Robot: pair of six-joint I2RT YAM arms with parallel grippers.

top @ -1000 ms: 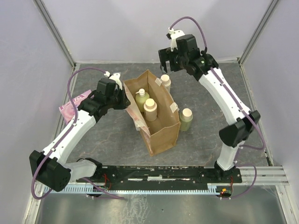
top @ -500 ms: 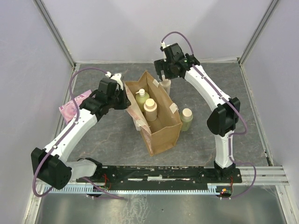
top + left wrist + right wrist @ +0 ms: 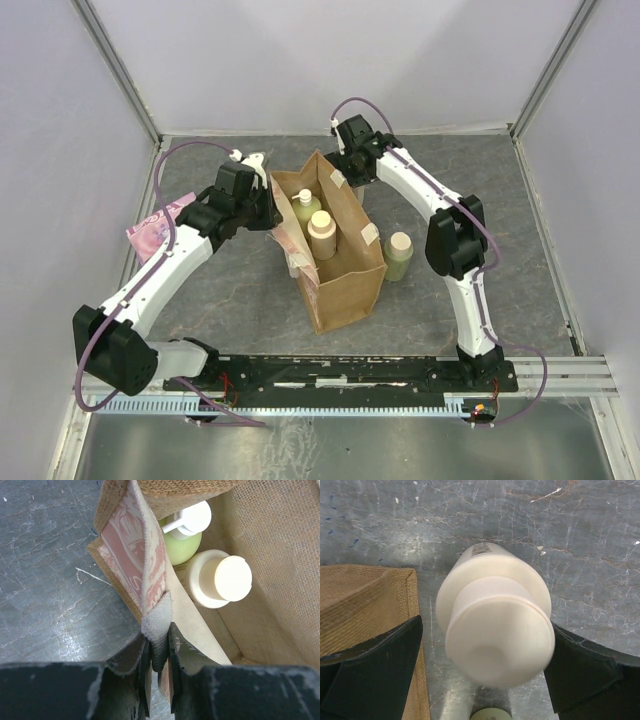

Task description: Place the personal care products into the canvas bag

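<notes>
The left gripper (image 3: 159, 680) pinches the rim of the canvas bag (image 3: 350, 285); inside stand a pump bottle (image 3: 182, 542) and a cream bottle (image 3: 215, 580). The right gripper (image 3: 485, 630) is spread around a second cream bottle (image 3: 495, 600) outside the bag, its small print unreadable. A green bottle (image 3: 398, 255) stands beside the bag.

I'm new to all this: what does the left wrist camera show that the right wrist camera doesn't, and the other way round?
Only the left wrist view: the left end effector pinching the canvas bag at its rim, at a whitish patch. Inside the bag are a pump bottle and a cream bottle with a wide cap.
Only the right wrist view: the right end effector open around a second cream bottle, which stands on the table outside the bag.
Both: the bag's woven wall and the grey table.
</notes>
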